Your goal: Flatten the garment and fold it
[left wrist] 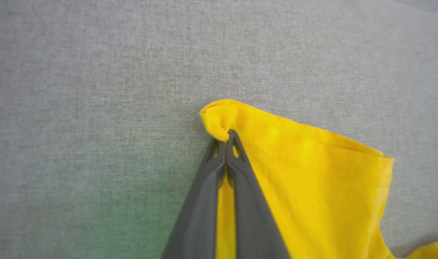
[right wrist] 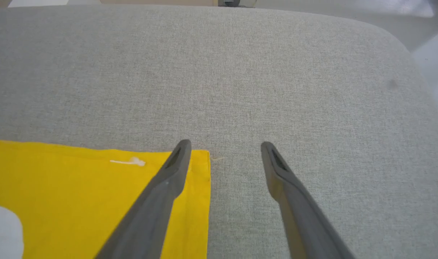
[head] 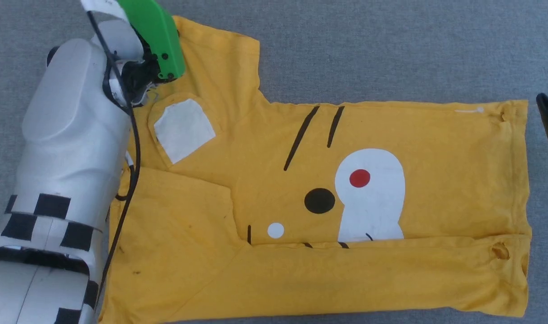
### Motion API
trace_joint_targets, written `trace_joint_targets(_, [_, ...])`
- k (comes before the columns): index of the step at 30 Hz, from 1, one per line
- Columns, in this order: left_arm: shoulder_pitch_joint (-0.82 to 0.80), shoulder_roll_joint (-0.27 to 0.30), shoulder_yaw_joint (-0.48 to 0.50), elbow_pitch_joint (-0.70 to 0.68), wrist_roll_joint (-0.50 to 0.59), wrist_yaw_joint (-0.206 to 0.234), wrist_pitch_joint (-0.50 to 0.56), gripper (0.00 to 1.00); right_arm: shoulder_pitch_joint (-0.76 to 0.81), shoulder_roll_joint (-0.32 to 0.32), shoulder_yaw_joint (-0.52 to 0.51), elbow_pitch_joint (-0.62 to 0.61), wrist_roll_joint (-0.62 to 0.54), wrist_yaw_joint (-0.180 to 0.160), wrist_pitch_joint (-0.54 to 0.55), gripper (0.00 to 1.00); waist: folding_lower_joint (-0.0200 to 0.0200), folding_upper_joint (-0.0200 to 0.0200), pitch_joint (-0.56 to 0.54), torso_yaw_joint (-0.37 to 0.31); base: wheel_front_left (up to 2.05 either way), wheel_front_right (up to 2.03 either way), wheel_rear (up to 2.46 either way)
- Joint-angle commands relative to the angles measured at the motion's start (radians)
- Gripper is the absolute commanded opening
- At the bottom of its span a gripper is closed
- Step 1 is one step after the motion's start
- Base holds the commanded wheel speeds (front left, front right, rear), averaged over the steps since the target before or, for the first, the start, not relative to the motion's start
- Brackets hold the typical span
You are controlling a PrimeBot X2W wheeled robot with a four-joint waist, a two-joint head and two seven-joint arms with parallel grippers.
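Although unable to feel the cloth, judged the garment (head: 436,148) soft, thin and light: no stiffness, likely to drape, bunch and cling to the grey fabric-covered tabletop (head: 391,45) rather than slide. Found it spread print-up across most of the head view.

Nearest, along the bottom of the frame, noted a long band (head: 346,279) folded up over the lower edge of the print, and a plain panel turned in at lower left. Farther up, at centre, saw the white patch (head: 373,202) with its red dot (head: 359,178) lying smooth.

At the right edge, noted the hem (head: 521,180) with a small hole (head: 499,252) near its lower corner, so reckoned the cloth weak there. Saw the right hand (right wrist: 225,145) spread wide and holding nothing, poised at the hem's far corner, one finger above cloth, the other over bare tabletop.

Farthest, at upper left, saw the far sleeve (head: 220,63) and the left hand (left wrist: 226,138) pinched tight on the rolled corner of its stitched cuff (left wrist: 276,154). Judged doubled seams and cuffs the surest places to grip, two corners together for a square fold.
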Motion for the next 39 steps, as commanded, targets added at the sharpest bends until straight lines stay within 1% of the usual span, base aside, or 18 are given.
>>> trace_joint_targets(1, [0.018, -0.002, 0.005, -0.01, -0.006, -0.012, -0.019, 0.0, 0.004, -0.007, 0.006, -0.003, -0.005, -0.001, 0.034, 1.0, -0.0001, -0.0001, -0.016, 0.011, 0.0, 0.0, 0.0])
trace_joint_targets(3, [0.019, -0.007, 0.024, -0.037, -0.026, -0.02, -0.046, 0.0, 0.003, -0.025, 0.023, -0.002, -0.016, -0.001, 0.103, 1.0, -0.0001, -0.0001, -0.022, 0.017, 0.0, 0.0, 0.0])
trace_joint_targets(5, [0.021, -0.002, 0.024, -0.058, -0.028, -0.027, -0.051, 0.0, -0.008, -0.043, 0.044, 0.005, -0.031, -0.001, 0.176, 1.0, -0.0001, -0.0001, -0.025, 0.021, 0.0, 0.0, 0.0])
trace_joint_targets(9, [0.025, -0.001, 0.025, -0.099, -0.035, -0.027, -0.049, 0.0, -0.049, -0.086, 0.103, 0.035, -0.067, -0.001, 0.288, 1.0, -0.0001, -0.0001, -0.017, 0.035, 0.0, 0.0, 0.0])
trace_joint_targets(11, [0.025, 0.002, 0.018, -0.118, -0.03, -0.023, -0.041, 0.0, -0.078, -0.103, 0.135, 0.054, -0.082, -0.001, 0.313, 1.0, -0.0001, -0.0001, -0.007, 0.043, 0.0, 0.0, 0.0])
trace_joint_targets(16, [0.033, -0.003, 0.017, -0.156, -0.038, -0.015, -0.037, 0.0, -0.126, -0.134, 0.208, 0.131, -0.108, -0.001, 0.334, 1.0, -0.0001, -0.0001, 0.015, 0.062, 0.0, 0.0, 0.0])
trace_joint_targets(20, [0.045, 0.002, 0.013, -0.175, -0.038, -0.012, -0.034, 0.0, -0.122, -0.154, 0.247, 0.184, -0.092, -0.001, 0.378, 1.0, -0.0001, -0.0001, 0.023, 0.069, 0.0, 0.0, 0.0])
trace_joint_targets(21, [0.048, 0.003, 0.013, -0.178, -0.039, -0.012, -0.034, 0.0, -0.121, -0.154, 0.247, 0.191, -0.082, -0.001, 0.389, 0.29, -0.0001, -0.0001, 0.023, 0.07, 0.0, 0.0, 0.0])
trace_joint_targets(22, [0.051, 0.004, 0.013, -0.181, -0.041, -0.012, -0.035, 0.0, -0.123, -0.155, 0.245, 0.193, -0.075, -0.001, 0.392, 0.0, -0.0001, -0.0001, 0.022, 0.071, 0.0, 0.0, 0.0])
trace_joint_targets(26, [0.073, 0.0, 0.025, -0.187, -0.061, -0.017, -0.046, 0.0, -0.131, -0.149, 0.221, 0.189, -0.058, -0.001, 0.363, 0.0, -0.0001, -0.0001, 0.0, 0.072, 0.0, 0.0, 0.0])
trace_joint_targets(31, [0.124, 0.005, 0.063, -0.226, -0.103, -0.04, -0.097, 0.0, -0.128, -0.116, 0.189, 0.191, -0.053, -0.001, 0.256, 0.0, -0.0001, -0.0001, -0.079, 0.064, 0.0, 0.0, 0.0])
trace_joint_targets(35, [0.213, 0.031, 0.093, -0.304, -0.132, -0.054, -0.127, 0.0, -0.097, -0.094, 0.181, 0.212, -0.048, -0.001, 0.18, 0.0, -0.0001, -0.0001, -0.172, 0.056, 0.0, 0.0, 0.0])
trace_joint_targets(39, [0.33, 0.054, 0.117, -0.411, -0.156, -0.046, -0.142, 0.0, -0.047, -0.077, 0.153, 0.229, -0.044, -0.001, 0.119, 0.0, -0.0001, -0.0001, -0.259, 0.061, 0.0, 0.0, 0.0])
